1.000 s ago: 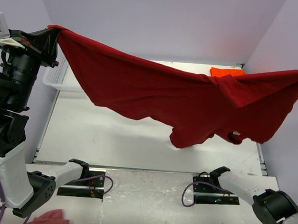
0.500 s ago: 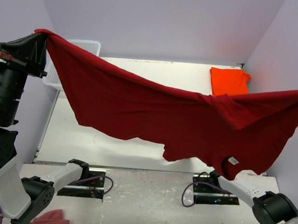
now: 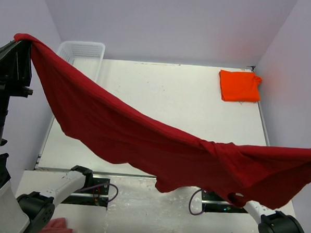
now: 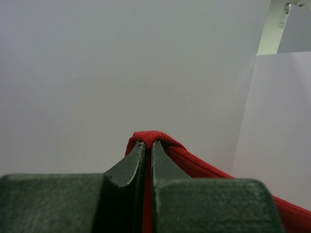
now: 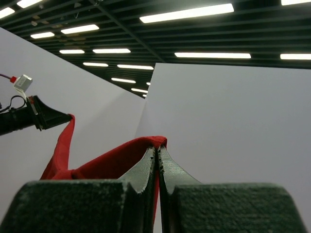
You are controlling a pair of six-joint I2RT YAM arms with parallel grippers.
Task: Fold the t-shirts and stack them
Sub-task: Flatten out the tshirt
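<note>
Pale lavender walls are enclosing a white, scuffed tabletop (image 3: 162, 96). Above it the dark crimson t-shirt (image 3: 143, 142) is hanging in the air as one long, soft swag. It is stretching from high at the left down to the right edge of the top view, and its lower hem is drooping in loose ripples over the table's near edge. The left gripper (image 4: 148, 144) is clenching one bunched corner, its dark fingers pressed together with a thin red fold of cloth between them. The right gripper (image 5: 158, 149) is pinching the other end the same way.

The orange t-shirt (image 3: 239, 85), a small flat folded rectangle, is lying at the table's far right corner, well apart from the red one. A white slotted plastic basket (image 3: 83, 52) is sitting at the far left corner. A pale pink cloth scrap (image 3: 53, 227) is showing at the bottom left, beside the left arm's base.
</note>
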